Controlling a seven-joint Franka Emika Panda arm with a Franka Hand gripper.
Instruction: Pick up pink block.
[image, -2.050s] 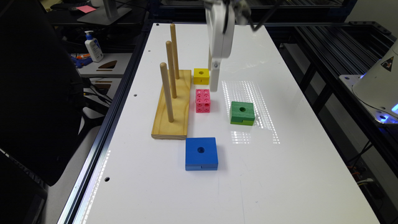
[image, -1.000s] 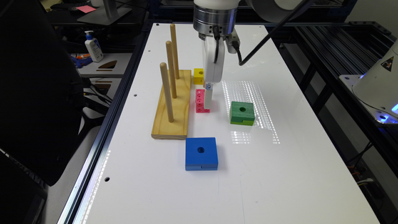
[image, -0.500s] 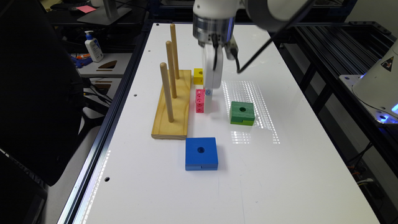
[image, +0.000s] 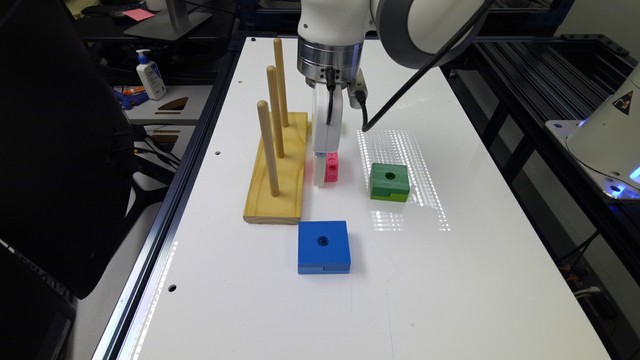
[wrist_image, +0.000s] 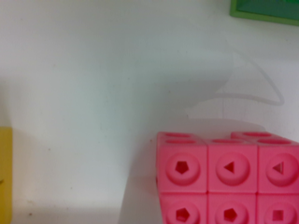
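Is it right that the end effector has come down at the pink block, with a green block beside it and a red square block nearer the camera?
Not quite: the square block is blue, as the exterior view shows. The end effector is down at the pink block, and the green block sits beside it.

Wooden peg board (image: 280, 170) left of centre, green block (image: 389, 181) right, blue block (image: 323, 247) below, on white worktop (image: 450, 280)

Gripper (image: 322, 170) down at pink block (image: 331, 167), touching.
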